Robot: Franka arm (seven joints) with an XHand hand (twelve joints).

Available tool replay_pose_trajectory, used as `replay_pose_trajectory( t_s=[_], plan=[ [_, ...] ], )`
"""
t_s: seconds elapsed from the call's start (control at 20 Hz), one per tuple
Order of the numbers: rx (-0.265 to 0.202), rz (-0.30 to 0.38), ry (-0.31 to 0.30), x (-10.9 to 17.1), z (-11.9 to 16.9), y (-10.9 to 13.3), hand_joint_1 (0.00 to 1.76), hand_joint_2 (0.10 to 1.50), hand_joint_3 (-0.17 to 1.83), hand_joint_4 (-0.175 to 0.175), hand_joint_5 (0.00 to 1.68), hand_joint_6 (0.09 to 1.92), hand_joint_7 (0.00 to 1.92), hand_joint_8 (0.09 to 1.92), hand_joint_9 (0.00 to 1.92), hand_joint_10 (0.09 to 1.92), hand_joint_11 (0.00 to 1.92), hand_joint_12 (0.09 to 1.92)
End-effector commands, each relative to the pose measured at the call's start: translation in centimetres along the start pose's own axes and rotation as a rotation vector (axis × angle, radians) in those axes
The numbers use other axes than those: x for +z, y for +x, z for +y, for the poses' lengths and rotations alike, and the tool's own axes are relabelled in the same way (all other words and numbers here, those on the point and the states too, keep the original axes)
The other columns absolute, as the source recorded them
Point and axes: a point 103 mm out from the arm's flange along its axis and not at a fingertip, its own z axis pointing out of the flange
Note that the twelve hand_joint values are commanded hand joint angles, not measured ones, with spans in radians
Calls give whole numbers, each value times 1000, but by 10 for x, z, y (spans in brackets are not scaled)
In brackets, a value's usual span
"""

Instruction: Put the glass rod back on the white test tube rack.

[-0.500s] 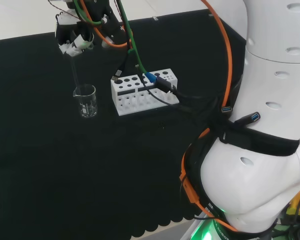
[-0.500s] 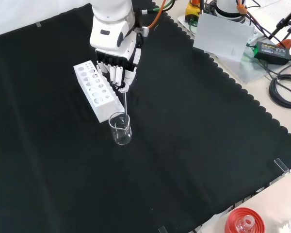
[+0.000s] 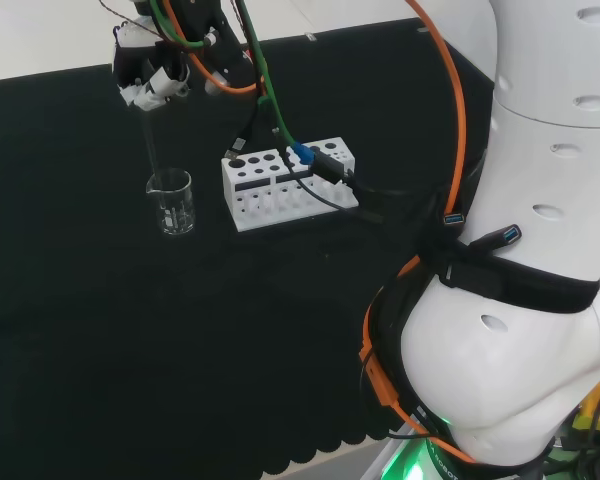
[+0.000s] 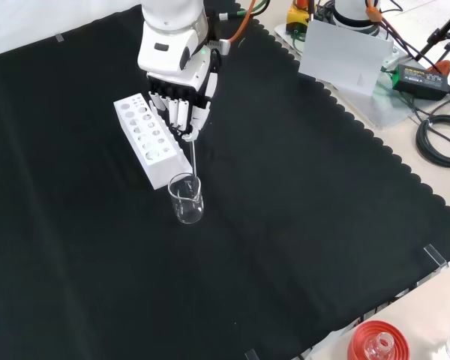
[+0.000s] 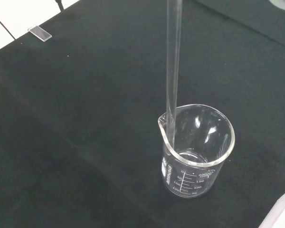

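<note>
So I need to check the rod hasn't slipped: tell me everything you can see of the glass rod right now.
The glass rod is a thin, straight, clear stick, looking like glass. It hangs nearly upright, its upper end pinched in the fingers of the hand. Its lower end dips just inside the rim of the clear beaker, by the spout side; whether it touches the glass wall cannot be told. In the front view it stands beside the white test tube rack, apart from it.

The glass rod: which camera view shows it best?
The wrist view: the glass rod runs large and clear down to the beaker rim. The head view and front view show a thin faint line under the hand.
</note>
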Motion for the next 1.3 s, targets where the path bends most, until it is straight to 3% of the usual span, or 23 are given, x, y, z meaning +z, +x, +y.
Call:
replay_pose_trajectory(
  t_s=[0.05,0.5,0.95,1.3],
  plan=[
    [10,24,-23,-2,-10,-12,1293,1130,-175,-175,1098,823,1144,840,1671,561,1580,716],
    [35,11,-38,-10,-16,-14,1293,1130,-175,-175,1098,822,1144,840,1671,561,1580,716],
    [74,7,-83,-47,-47,-24,1293,1130,-175,-175,1098,822,1145,840,1671,561,1580,716],
    [103,4,-96,-56,-62,-35,1293,1130,-175,-175,1098,822,1145,839,1671,561,1580,716]
  ],
)
